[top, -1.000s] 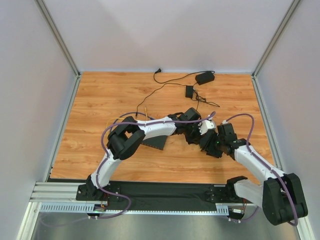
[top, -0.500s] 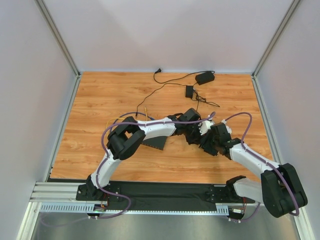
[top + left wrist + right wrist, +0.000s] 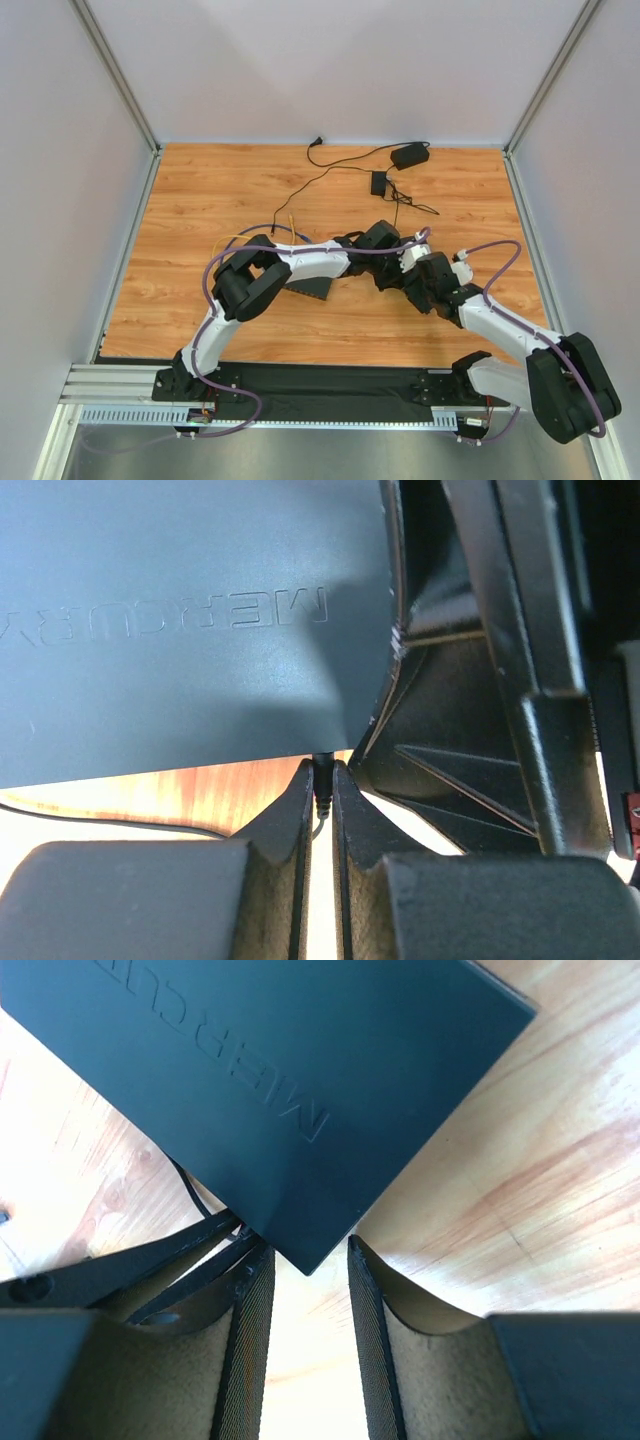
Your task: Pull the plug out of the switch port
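The right claw (image 3: pixel 308 1258) is closing in: over the last second it has been sliding across the counter (image 3: pixel 200 200) toward its partner, its arm folding inward and its fingers narrowing slightly. It is now straddling one corner of the switch (image 3: pixel 250 1080), the flat black box with an embossed brand name. The switch is lying on the counter a little toward the right edge from the middle, mostly hidden beneath the two wrists in the overhead view. The right claw's jaws are standing apart with the corner poking between them; I cannot tell whether the pads are already pressing on the box's edges. The left claw (image 3: pixel 321 792) has not been shifting. It is staying pinched almost fully closed on the plug (image 3: pixel 322 770), a small black barrel that is still seated in the switch's long edge. The plug's thin cord (image 3: pixel 190 1188) is trailing away over the wood. A plain black slab (image 3: pixel 308 286) is lying beside the left forearm, nearer the counter's middle, and is playing no part. The change probably means the brace is only now arriving, so the pull itself is not yet beginning. Once the right claw is holding the box down, the left one should be drawing the plug straight out, away from that edge. Without a hold, the light box would likely be dragging along with it.
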